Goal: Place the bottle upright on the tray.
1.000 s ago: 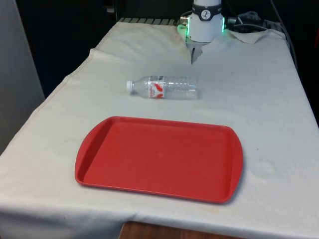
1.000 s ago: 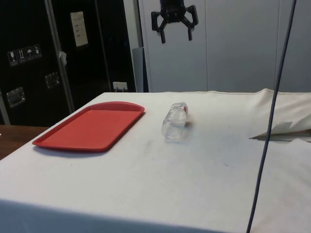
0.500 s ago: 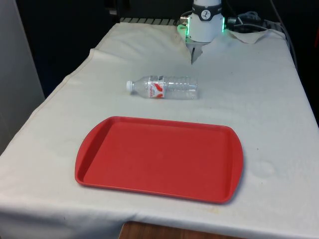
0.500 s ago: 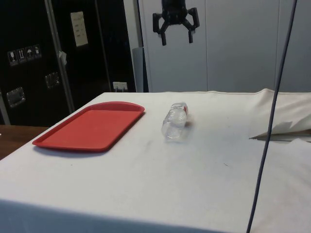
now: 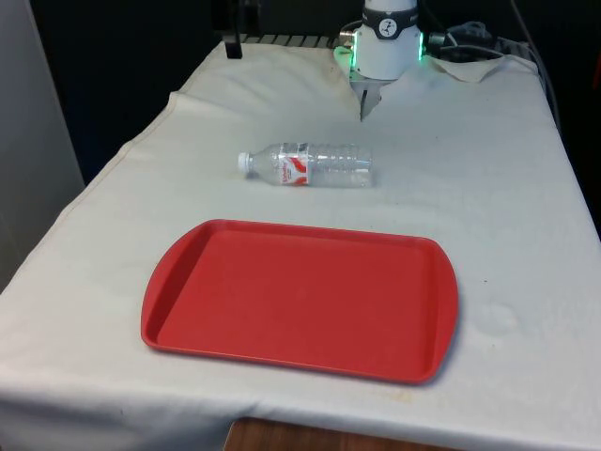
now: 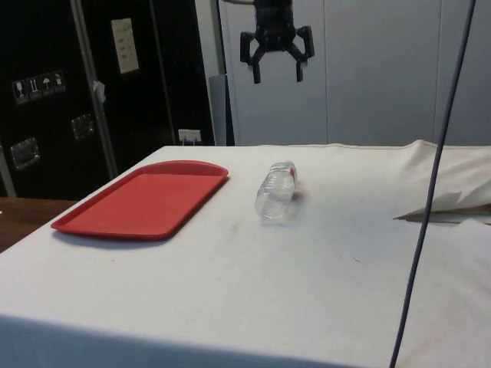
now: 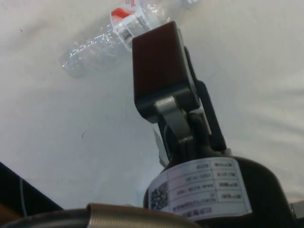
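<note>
Pincer point(image 6: 276, 67) hangs released, fingers spread, high above the clear ribbed plastic bottle with white cap and red label point(image 5: 308, 164), which lies on its side below it, beside the red plastic tray point(image 5: 300, 299). Probably light, crushable, slippery; grip mid-body gently.

Clear glossy plastic bottle point(image 5: 308, 164), smooth red plastic tray point(image 5: 300, 299), matt white cloth point(image 5: 488, 188)

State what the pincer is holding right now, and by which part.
Nothing. The pincer hangs open high above the table, and the bottle lies on its side on the cloth, apart from the red tray.
</note>
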You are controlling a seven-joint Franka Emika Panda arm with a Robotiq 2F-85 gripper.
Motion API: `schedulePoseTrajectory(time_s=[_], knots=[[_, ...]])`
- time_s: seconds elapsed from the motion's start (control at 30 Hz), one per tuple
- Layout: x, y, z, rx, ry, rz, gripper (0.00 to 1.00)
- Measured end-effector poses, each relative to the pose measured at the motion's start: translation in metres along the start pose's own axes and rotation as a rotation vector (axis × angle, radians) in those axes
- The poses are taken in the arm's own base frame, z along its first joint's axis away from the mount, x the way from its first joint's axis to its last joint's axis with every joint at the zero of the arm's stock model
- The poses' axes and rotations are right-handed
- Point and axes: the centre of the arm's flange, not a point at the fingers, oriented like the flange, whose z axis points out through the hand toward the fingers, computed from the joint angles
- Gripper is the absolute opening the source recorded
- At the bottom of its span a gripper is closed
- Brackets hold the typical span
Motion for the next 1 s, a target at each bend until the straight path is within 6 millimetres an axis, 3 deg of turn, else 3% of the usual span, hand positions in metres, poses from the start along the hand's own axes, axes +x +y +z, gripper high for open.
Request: schedulePoseTrajectory(time_s=[1.0], knots=[[-0.074, 0.003, 0.053, 0.011, 0.047, -0.104, 1.0]])
